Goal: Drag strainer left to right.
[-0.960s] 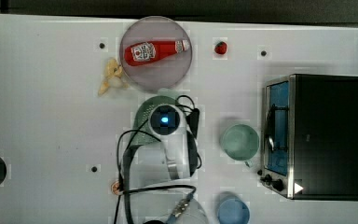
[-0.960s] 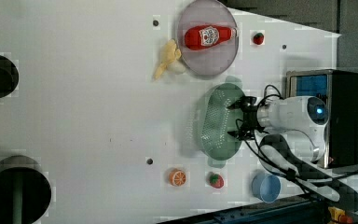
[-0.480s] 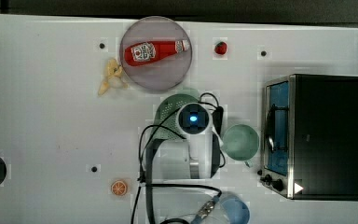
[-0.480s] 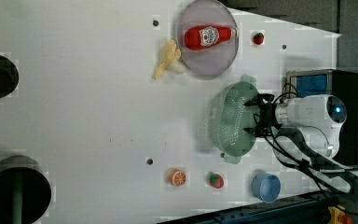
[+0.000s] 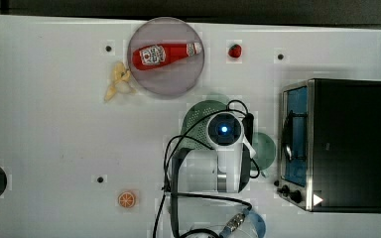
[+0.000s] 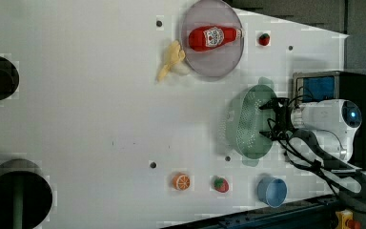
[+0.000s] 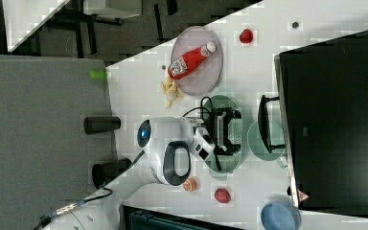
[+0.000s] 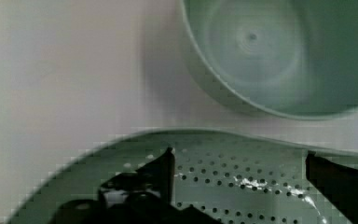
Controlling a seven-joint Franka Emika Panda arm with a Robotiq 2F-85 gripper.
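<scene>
- Black two-finger gripper (image 8: 237, 179) spread wide, fingers apart, grasping nothing; both tips hang inside the pale mint-green oblong plastic strainer (image 8: 242, 163) over its perforated base (whether the tips touch the base can't be told).
- Left view: gripper (image 6: 272, 120) sits over the strainer's 3 o'clock rim, white wrist body with a blue light trailing off toward 3 o'clock.
- Right view: gripper (image 7: 224, 129) over the middle of the strainer (image 7: 235, 165).
- Strainer (image 6: 249, 121) lies flat on the white table (image 6: 86, 124), long axis running 12 to 6 in the left view, just at 9 o'clock of the black toaster oven (image 6: 333, 88).
- Top view: strainer (image 5: 201, 116) mostly under the arm, only its 11 o'clock end showing.
- Round mint-green plastic cup (image 8: 279, 51) stands upright just beside the strainer's rim, very close (narrow strip of table between them in the wrist view); top view puts the cup (image 5: 267, 148) at 3 o'clock of the arm, against the oven front.
- Round grey plate (image 6: 205, 67) with a red ketchup bottle (image 6: 212, 37) lying on its side, at 11 o'clock of the strainer in the left view, near but apart.
- Yellow banana-like toy (image 6: 171, 61) touching the plate's 8 o'clock edge.
- Small red strawberry toy (image 6: 264, 39) at 3 o'clock of the plate.
- Orange slice toy (image 6: 182, 181), second red strawberry toy (image 6: 220, 184) and round blue plastic cup (image 6: 272, 192) in a row at 6 to 7 o'clock of the strainer, left view.
</scene>
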